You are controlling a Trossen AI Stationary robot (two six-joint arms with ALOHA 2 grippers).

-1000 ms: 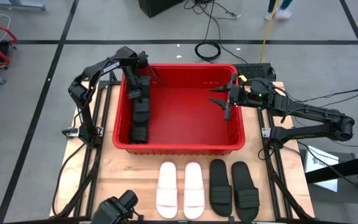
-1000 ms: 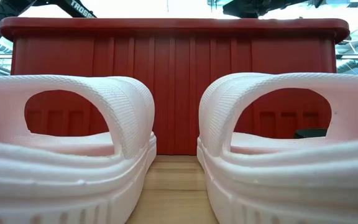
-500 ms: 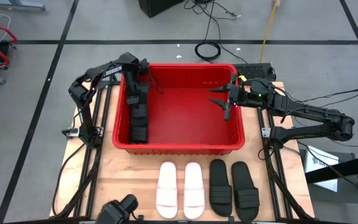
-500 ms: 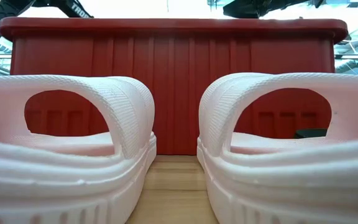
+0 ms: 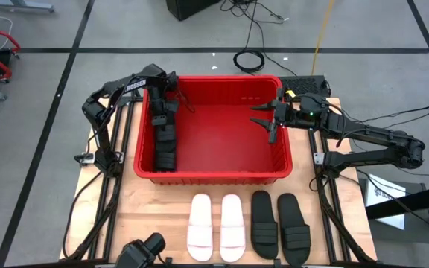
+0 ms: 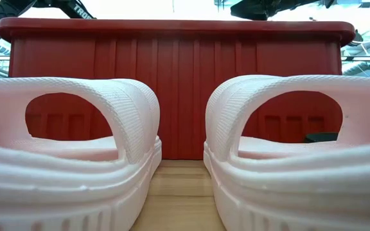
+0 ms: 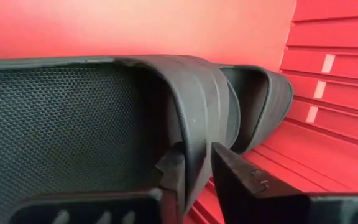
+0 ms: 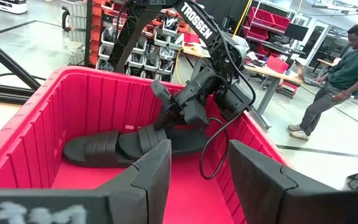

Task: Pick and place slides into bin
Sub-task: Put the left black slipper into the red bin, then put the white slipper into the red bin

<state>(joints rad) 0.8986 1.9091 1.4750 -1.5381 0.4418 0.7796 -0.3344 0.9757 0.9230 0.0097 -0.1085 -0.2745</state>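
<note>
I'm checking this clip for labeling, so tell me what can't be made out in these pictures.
- Low view: the white slides fill the foreground and the bin wall blocks its inside; the black slides on the table are hidden.
- Left wrist view: left tool opens around a black slide's strap; the rest is cut off.
- High view: the black slides in the bin are partly covered by the left arm.

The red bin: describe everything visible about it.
The red bin is a large rectangular plastic crate with ribbed walls and a thick rim, standing upright at the far half of the wooden table. Two black slides lie inside along its left wall, one with its strap between the left gripper's opening fingers. The open right gripper hovers over its right side.
</note>
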